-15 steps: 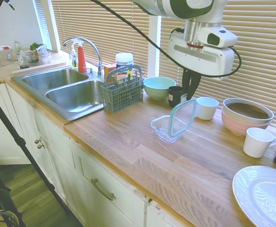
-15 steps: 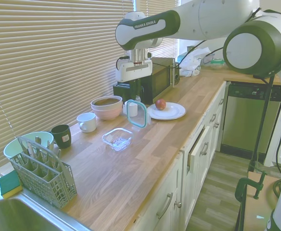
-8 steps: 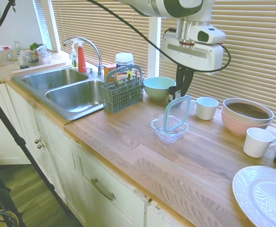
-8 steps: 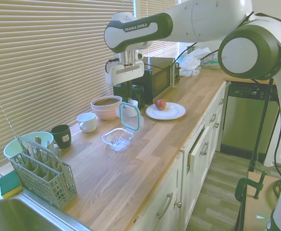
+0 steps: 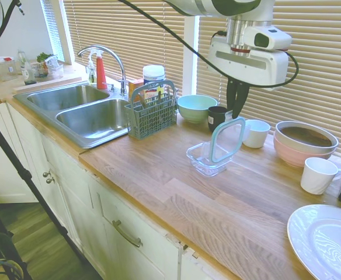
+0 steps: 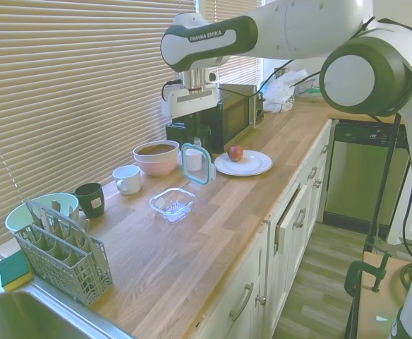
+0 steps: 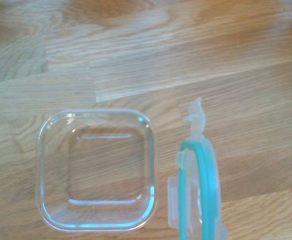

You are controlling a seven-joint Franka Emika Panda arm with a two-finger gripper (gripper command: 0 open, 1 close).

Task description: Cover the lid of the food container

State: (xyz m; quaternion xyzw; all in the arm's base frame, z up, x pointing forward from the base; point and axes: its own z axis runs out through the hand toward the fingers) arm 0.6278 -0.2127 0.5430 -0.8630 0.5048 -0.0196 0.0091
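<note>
Teal-rimmed lid (image 5: 226, 139) hanging on edge at centre frame, clamped by its top edge in the gripper (image 5: 236, 112), raised off the wooden surface (image 5: 217, 198). Just beside and below, toward lower left, empty clear food container (image 5: 207, 158) resting on that surface, uncovered. Behind, a black mug (image 5: 217, 117), pale green bowl (image 5: 196, 108), white cup (image 5: 256, 133); pink bowl (image 5: 304, 142) at right

1. A grey cutlery basket (image 5: 151, 114) stands at the surface's sink (image 5: 77, 111) end.
2. A pale green bowl (image 5: 196, 107), dark mug (image 5: 217, 118), white cup (image 5: 255, 133) and pink bowl (image 5: 304, 142) line the back edge.
3. A white plate (image 5: 324, 240) sits at the front corner.
</note>
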